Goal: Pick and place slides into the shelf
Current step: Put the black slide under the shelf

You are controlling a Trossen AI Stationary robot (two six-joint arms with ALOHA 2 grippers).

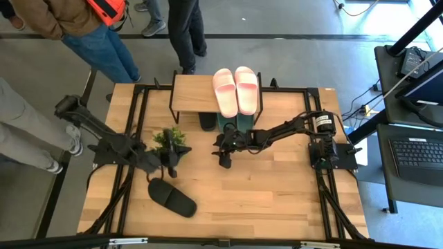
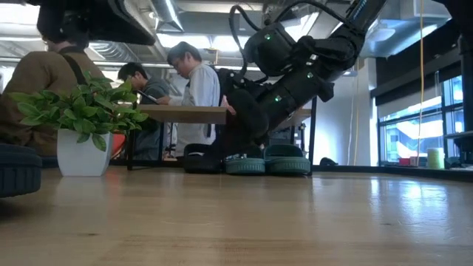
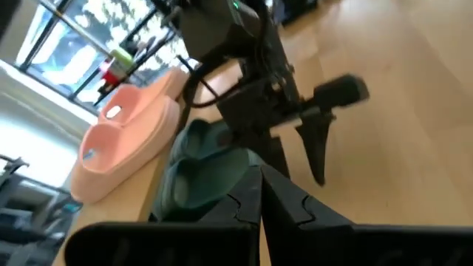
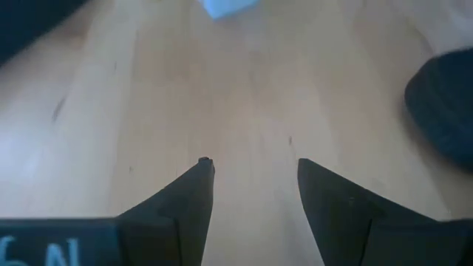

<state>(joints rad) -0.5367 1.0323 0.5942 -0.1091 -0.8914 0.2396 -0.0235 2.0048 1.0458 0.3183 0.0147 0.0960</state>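
Pink slides [image 1: 235, 90] sit on the shelf [image 1: 192, 93], green slides [image 2: 267, 164] underneath; one black slide [image 1: 172, 198] waits on the worktop [image 1: 277, 200]. Right end effector [image 1: 224, 160] released, empty; left end effector [image 1: 165, 168] clenched, empty.

Even daylight fills the view from above, with soft shadows under the arms on the table [image 1: 277, 200]. In the low view the near tabletop is blurred and a window [image 2: 414, 140] at far right glares. Both wrist views are soft; one shows bright windows washed out.
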